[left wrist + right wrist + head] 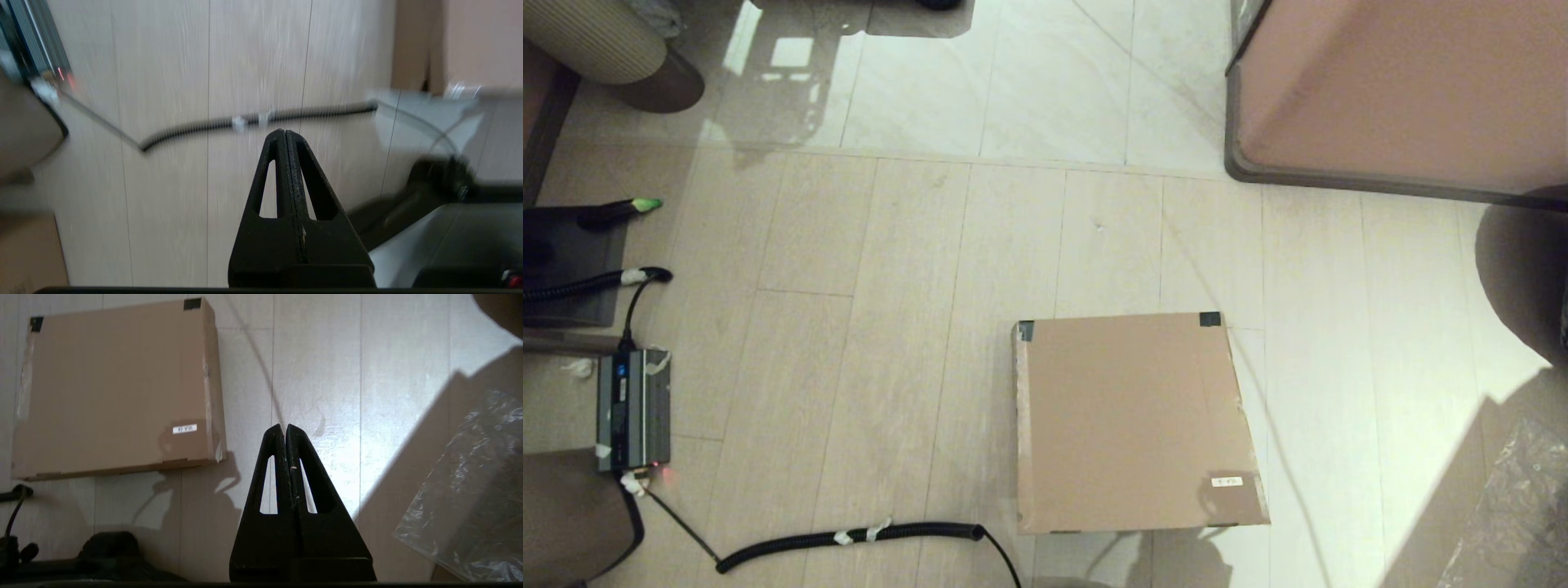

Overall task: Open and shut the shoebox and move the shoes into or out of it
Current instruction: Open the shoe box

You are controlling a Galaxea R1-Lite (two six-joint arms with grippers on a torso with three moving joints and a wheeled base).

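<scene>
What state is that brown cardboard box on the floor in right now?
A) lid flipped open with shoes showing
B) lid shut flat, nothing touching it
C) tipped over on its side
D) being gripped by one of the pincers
B: the shoebox lies flat on the floor with its lid down, and both the left pincer and the right pincer are closed on nothing, away from it.

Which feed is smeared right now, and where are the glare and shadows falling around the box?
Left wrist view: floor and black coiled cable streaked with motion blur. Head view: sharp, glare on the glossy tiles beyond the shoebox. Right wrist view: sharp, bright patch on the floor past the right end effector, dark shadow along the box's near edge.
</scene>
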